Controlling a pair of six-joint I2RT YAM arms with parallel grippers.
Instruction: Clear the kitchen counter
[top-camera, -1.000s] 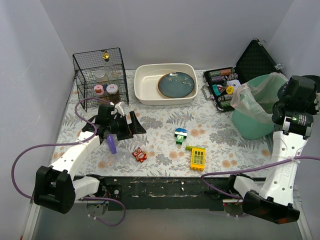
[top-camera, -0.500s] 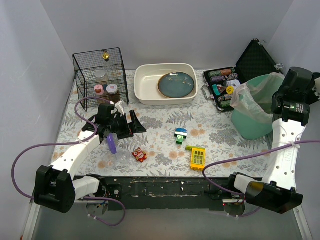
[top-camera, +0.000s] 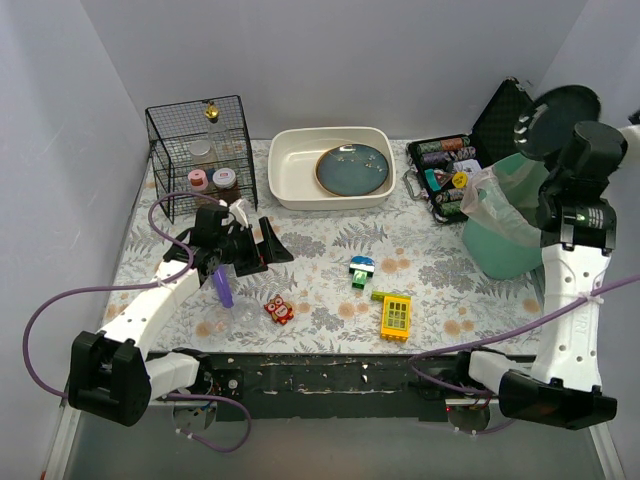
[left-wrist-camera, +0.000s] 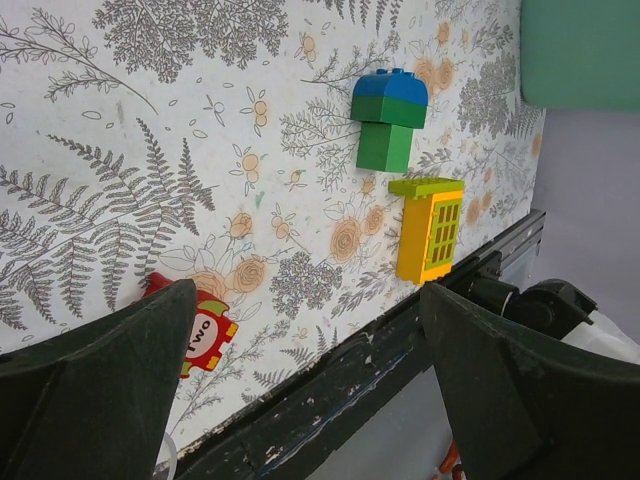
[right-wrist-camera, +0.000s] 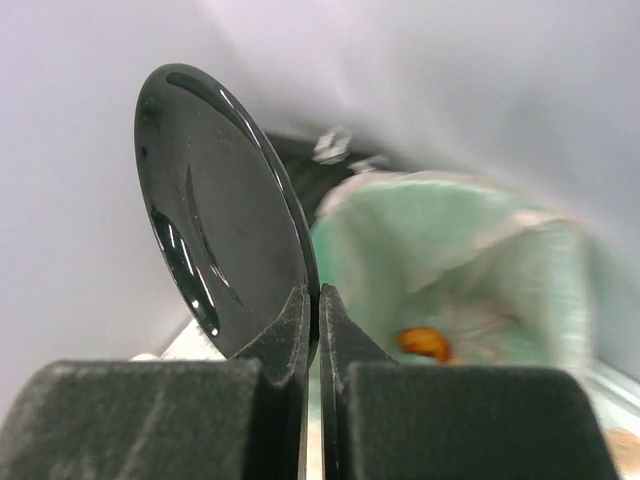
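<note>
The right gripper (right-wrist-camera: 312, 305) is closed on a black plate (right-wrist-camera: 215, 200), which is pinched at its rim between the two fingertips and held on edge, up in the air. Just beyond and below it a green bin (top-camera: 505, 255) with a loose plastic liner (top-camera: 490, 195) is seen, with something orange (right-wrist-camera: 425, 343) lying inside. The plate appears stiff and glossy, so it is judged slippery. With only a thin bite on the rim, it could pivot in the jaws. Whether it is plastic or breakable cannot be told.

The left gripper (left-wrist-camera: 308, 292) is spread wide and nothing is held in it. It hangs low over the kitchen counter (top-camera: 320, 250), the patterned top that fills the middle of the overhead view.

The counter itself is fixed and flat, and it is not meant to be gripped. What is to be taken hold of are the loose pieces left on it:
- a purple item (top-camera: 223, 290) and a red toy (top-camera: 279, 310), near the left gripper
- a blue and green block (top-camera: 361, 271) and a yellow block (top-camera: 396, 315), further right

These are judged light, hard and smooth. Each is best taken across its two flat sides, low down, so that it is not squeezed out.

At the back edge stand a wire basket (top-camera: 200, 150), a white basin (top-camera: 300, 190) with a blue plate (top-camera: 353, 168) in it, and an open case (top-camera: 445, 165).
</note>
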